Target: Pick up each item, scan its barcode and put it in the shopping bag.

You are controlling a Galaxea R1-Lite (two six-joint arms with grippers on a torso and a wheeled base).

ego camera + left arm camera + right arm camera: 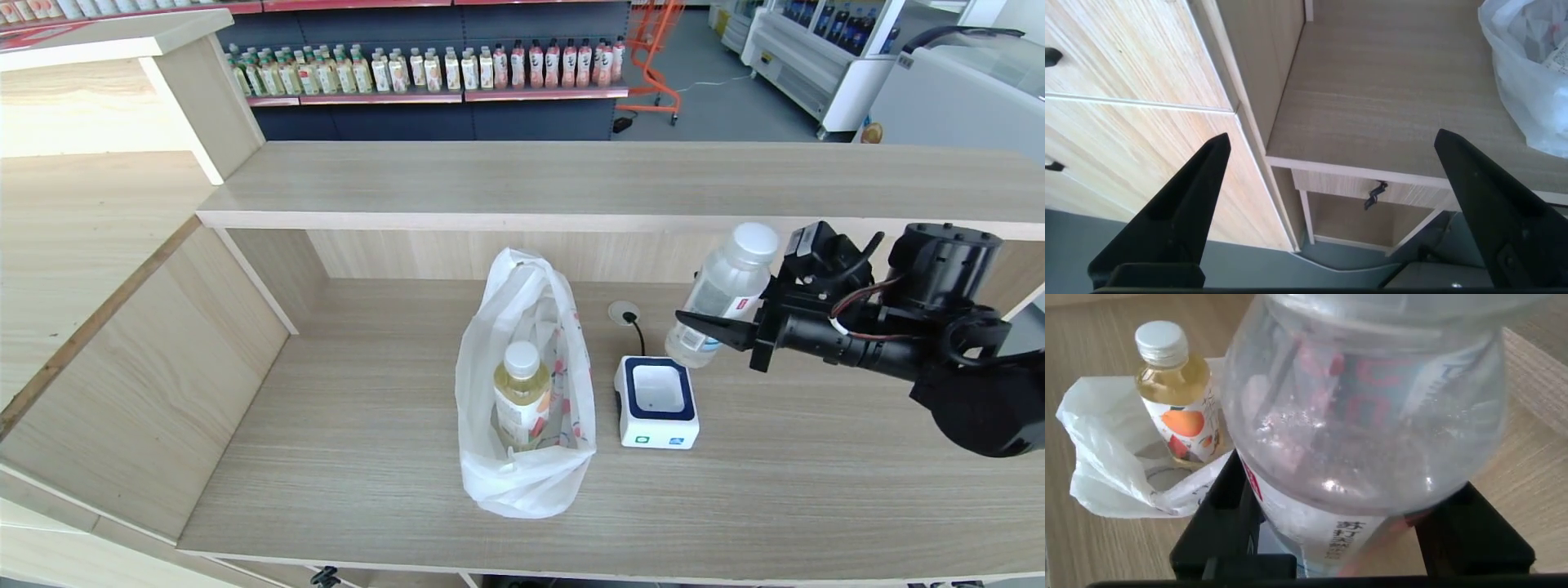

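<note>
Where the pale wood-grain counter [816, 490] sits before a shelf of bottles [424, 69], we see the boxy white scanner [658, 400]. Just left of it stands the thin white shopping bag [490, 457], holding a yellow juice bottle [521, 392]. Above the scanner, our right gripper [698, 321] clamps a clear, tilted water bottle [722, 294]. Our left gripper [1331, 139] gapes wide, empty.

Water bottle [723, 292] held in the right end effector [709, 325]. Scanner [658, 400] on the counter [816, 490], just below it. Shopping bag [482, 367], with a drink bottle [521, 394] inside, lies left of the end effector, beyond the scanner.
</note>
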